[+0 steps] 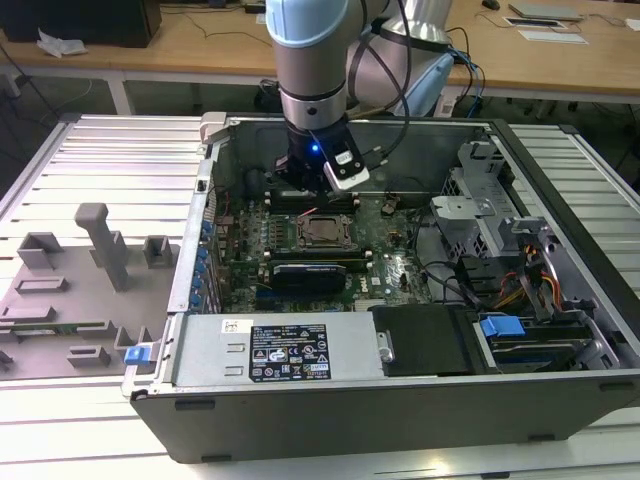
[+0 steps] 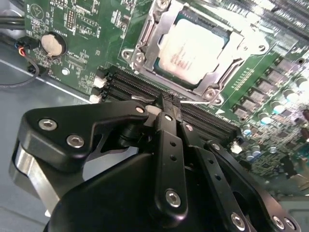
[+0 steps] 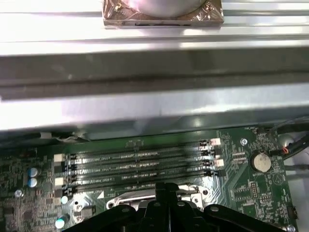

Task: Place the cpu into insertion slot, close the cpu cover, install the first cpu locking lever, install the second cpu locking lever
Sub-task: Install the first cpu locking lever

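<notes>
The cpu (image 2: 193, 46) lies flat and square in the insertion slot (image 2: 215, 94), pale metal top upward; seated, by appearance, so that its contacts meet the socket beneath. The cpu cover (image 2: 145, 43) is down over it, its frame bearing on the chip's edges and its window leaving the top bare; the placing and cover-closing steps are judged done.

A thin bright rod (image 2: 195, 102) runs from a corner of the socket out over the memory slots to the claw; probably a locking lever, though whether it is latched cannot be told.

The gripper (image 2: 168, 102) stands just beside the socket's edge, over the memory slots (image 2: 130, 87), not above the cpu itself; its fingers are pressed together into one narrow tip, which suits reaching into the tight strip between socket and slots. The tip meets the near end of the rod; whether the rod is pinched or only touched cannot be told.

In the first wrist view the gripper (image 3: 166, 187) shows with the cover's metal just behind it and the memory slots (image 3: 140, 164) beyond. In the exterior view the gripper (image 1: 316, 186) hangs inside the open computer case (image 1: 400, 400), on the far side of the socket; the green circuit board (image 2: 87, 19) surrounds all.
</notes>
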### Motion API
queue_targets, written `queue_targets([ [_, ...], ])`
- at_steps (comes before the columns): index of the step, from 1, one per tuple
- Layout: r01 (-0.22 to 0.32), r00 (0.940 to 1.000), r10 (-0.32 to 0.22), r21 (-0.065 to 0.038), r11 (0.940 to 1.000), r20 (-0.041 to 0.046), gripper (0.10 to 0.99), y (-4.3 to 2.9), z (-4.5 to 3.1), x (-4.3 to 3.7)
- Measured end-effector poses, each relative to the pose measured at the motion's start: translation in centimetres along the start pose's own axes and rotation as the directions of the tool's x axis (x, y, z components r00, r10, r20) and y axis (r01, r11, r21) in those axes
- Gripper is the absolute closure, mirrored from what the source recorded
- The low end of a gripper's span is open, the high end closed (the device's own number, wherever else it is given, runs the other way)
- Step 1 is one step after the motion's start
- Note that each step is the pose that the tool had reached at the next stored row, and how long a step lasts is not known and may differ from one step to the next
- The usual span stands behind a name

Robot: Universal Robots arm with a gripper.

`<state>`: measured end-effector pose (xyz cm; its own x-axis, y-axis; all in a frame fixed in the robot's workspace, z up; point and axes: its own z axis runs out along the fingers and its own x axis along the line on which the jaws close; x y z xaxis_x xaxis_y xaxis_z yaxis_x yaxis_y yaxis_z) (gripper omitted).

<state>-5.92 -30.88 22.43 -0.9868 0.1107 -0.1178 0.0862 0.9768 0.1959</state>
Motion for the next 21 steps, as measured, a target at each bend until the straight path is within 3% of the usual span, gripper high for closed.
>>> queue_targets([
  [2,-0.003,1.0,0.003,0.002,1.0,0.001,0.98,0.32,0.2,-0.02],
  [8,-0.008,1.0,0.008,0.004,1.0,0.0039,0.98,0.38,0.39,0.02],
  [9,-0.007,0.9999,0.007,0.003,1.0,0.0108,0.98,0.37,0.41,0.04],
  [10,-0.003,0.9995,0.003,0.001,1.0,0.0301,0.98,0.34,0.5,0.16],
  [13,0.001,0.9986,-0.001,-0.002,1.0,0.0522,0.98,0.28,0.68,0.47],
  [15,-0.017,0.998,0.017,0.004,0.9998,0.0605,0.98,0.22,0.94,0.55],
  [21,-0.058,0.9959,0.057,0.009,0.9983,0.0701,0.98,0.14,1.3,0.71],
])
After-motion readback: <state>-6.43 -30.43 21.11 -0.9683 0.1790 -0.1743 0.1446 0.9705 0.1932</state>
